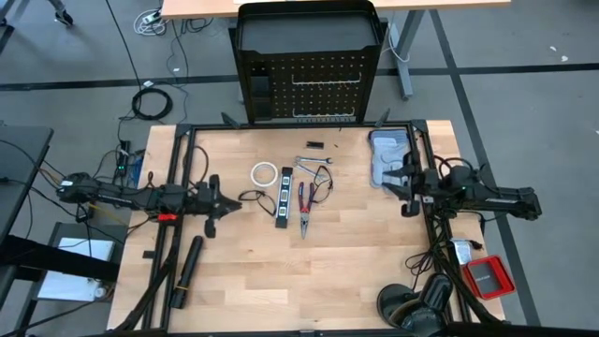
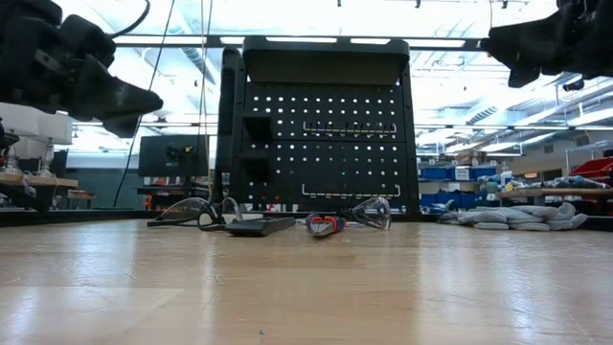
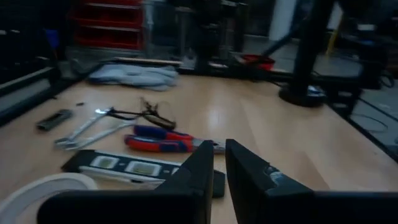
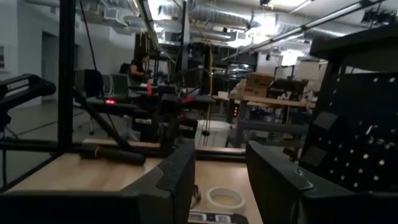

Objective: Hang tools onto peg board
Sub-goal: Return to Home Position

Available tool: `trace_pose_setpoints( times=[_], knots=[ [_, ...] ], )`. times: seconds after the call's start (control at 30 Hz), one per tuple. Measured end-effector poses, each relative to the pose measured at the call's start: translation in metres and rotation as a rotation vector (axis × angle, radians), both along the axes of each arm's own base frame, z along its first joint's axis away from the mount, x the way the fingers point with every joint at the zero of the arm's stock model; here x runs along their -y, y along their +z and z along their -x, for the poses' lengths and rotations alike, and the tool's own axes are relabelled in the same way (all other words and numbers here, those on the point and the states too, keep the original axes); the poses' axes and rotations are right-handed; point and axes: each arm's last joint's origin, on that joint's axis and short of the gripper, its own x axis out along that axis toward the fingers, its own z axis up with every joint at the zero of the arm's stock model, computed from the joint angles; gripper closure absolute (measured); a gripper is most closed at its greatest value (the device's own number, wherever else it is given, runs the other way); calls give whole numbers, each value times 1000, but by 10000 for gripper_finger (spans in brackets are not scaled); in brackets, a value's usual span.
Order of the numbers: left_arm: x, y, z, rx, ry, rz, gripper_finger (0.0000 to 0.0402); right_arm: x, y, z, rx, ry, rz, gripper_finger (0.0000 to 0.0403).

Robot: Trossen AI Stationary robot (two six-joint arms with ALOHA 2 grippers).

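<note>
Gripper, left: from my remote console I see the left gripper (image 1: pixel 229 202) held above the table's (image 1: pixel 356 267) left side, pointing toward the middle. Its fingers (image 3: pixel 199 165) are drawn almost together with only a thin slit between them, and they grip nothing.
Gripper, right: the right gripper (image 1: pixel 401 184) is held above the table's right edge, facing the left one. Its fingers (image 4: pixel 180 171) stand plainly apart and are empty.
Tape: the white tape ring (image 1: pixel 264 173) lies flat on the wood, nearest the left gripper's side of the cluster.
Level: the black spirit level (image 1: pixel 284 208) lies just beside the tape, pointing lengthwise from the board toward the near edge.
Pliers: the red-and-blue-handled pliers (image 1: pixel 305 201) lie parallel to the level on its right, jaws toward the near edge.
Wrench: the small silver wrench (image 1: pixel 315 163) lies just behind the pliers, toward the board.
Glasses: one pair of black-framed glasses (image 1: pixel 253 197) sits left of the level. I make out the second pair (image 1: pixel 325 190) against the pliers' right side.
Peg board: the black peg board (image 1: pixel 318 89) stands upright at the table's far edge, centred behind the tools and well apart from both grippers.
Surroundings: grey gloves (image 1: pixel 388 157) are heaped at the far right, beside the right gripper. A long black cylinder (image 1: pixel 187 271) lies near the front left corner.
</note>
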Motion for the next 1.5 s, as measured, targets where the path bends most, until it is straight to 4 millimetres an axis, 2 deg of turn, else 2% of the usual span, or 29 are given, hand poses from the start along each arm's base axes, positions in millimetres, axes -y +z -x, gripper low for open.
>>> trace_pose_setpoints(
  times=[0.2,0.4,0.53,0.67,0.87,1.5],
  knots=[
    [1,-3,0,-27,-41,-16,360,0,-14,-4,-61,6,-14,252],
    [3,-8,1,-78,-65,-3,393,-2,-28,-7,-113,88,-52,252],
    [4,-13,2,-135,-89,24,396,-1,-34,-8,-123,92,-99,252],
    [4,-16,3,-167,-88,19,391,-1,-32,-9,-104,83,-183,252],
    [4,-16,3,-168,-84,19,390,-1,-32,-9,-97,88,-217,251],
    [4,-16,3,-163,-79,19,390,-1,-32,-9,-101,80,-182,251]
  ],
)
